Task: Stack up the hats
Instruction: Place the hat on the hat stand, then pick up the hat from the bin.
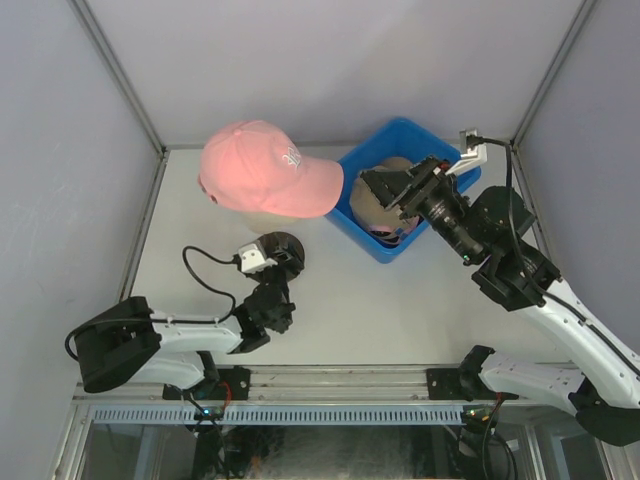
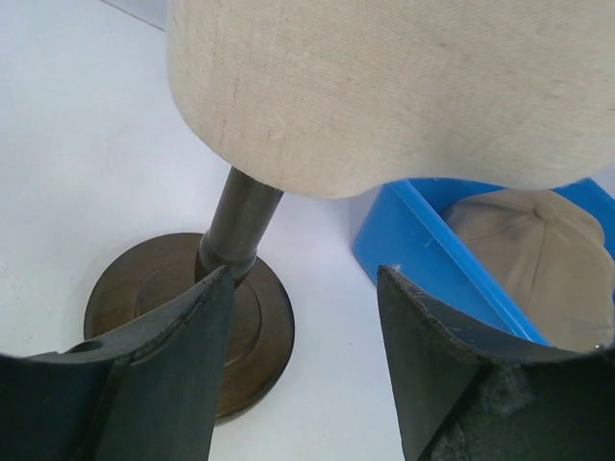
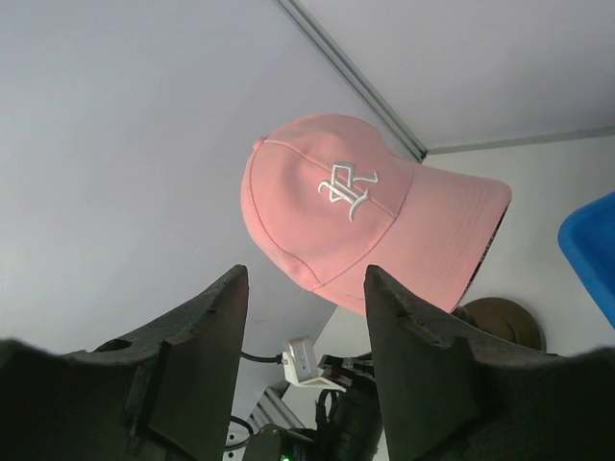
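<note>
The pink cap shows a white embroidered logo. The right gripper stands parted before it. A blue bin edges in.

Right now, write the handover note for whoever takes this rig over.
Left tool: open, empty, by the mannequin stand.
Right tool: open, empty, over the blue bin.
Pink cap: on the mannequin head.
Tan cap: in the bin.
Done: one cap on the head.
Left: stack the tan cap; more beneath it, cannot tell.

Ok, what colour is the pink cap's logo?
White; the logo shows best in the right wrist view.
</note>
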You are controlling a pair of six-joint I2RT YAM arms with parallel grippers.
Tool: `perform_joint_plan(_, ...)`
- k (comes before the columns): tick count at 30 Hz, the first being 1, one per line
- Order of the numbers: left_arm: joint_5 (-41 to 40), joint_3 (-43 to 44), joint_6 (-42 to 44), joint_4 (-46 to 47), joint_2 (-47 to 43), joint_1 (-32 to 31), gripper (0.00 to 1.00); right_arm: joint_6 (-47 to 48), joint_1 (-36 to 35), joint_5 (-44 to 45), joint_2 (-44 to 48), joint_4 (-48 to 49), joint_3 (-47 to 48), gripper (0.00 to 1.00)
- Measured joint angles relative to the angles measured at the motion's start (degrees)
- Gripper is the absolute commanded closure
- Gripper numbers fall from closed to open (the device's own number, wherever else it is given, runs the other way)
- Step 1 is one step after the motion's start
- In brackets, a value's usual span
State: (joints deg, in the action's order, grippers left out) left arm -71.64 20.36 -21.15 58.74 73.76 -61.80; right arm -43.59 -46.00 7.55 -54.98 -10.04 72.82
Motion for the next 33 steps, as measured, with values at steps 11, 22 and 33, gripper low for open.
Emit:
perform_joint_plan(11, -6.9, -2.1, 5.6, -1.6, -8.9, -8.2, 0.34, 1.3, -1.9, -0.4, -0.9, -0.9, 1.2, 0.48)
perform_joint_plan(22, -15.1, -4.0, 13.1, -3.4, -21.8, -17.6, 0.33, 6.3, 4.0, 5.9, -6.8, -7.7, 1.8, 0.51)
perform_joint_plan(33, -17.4, -4.4, 18.3, -7.3, -33.9, -22.3, 0.33, 13.0, 13.6, 12.5, -23.1, -12.9, 5.4, 0.52)
